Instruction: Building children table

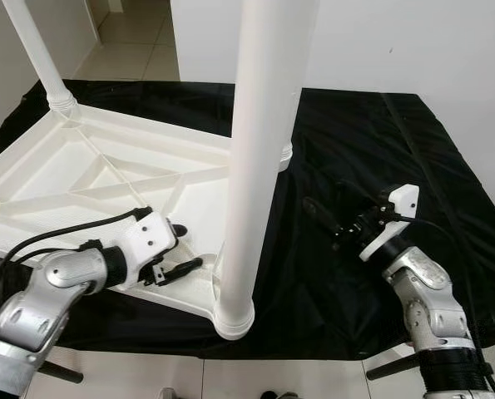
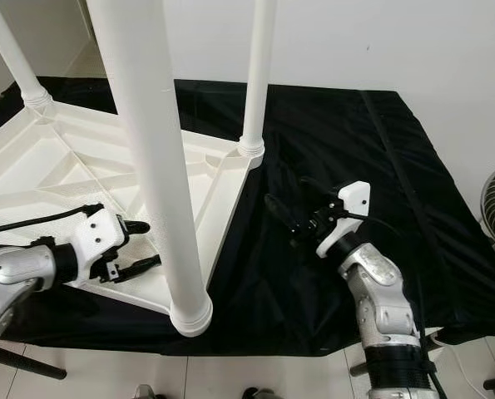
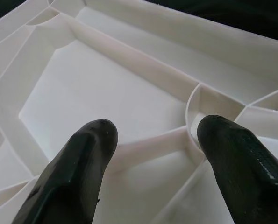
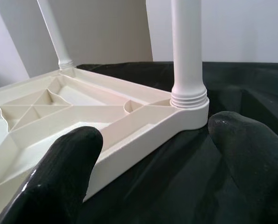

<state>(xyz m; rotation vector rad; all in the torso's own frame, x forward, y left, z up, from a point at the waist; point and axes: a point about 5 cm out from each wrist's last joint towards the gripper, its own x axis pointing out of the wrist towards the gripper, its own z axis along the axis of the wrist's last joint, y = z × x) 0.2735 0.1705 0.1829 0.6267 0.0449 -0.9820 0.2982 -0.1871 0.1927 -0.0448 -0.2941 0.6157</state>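
Tabletop (image 1: 56,166) lies upside down on the black cloth (image 1: 380,166), legs (image 1: 259,158) screwed into its corners. Left gripper (image 1: 179,248) hovers open and empty over the ribbed near edge; right gripper (image 2: 290,218) waits open over the cloth, likely clear of the work.

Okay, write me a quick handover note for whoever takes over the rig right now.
Left pincer: open, over the ribbed underside of the upside-down white tabletop, beside the near leg.
Right pincer: open, holding nothing, over the black cloth, pointing at the table.
Done: three legs stand in corner sockets, including the far right leg and far left leg.
Left: the fourth corner cannot be seen; check it.
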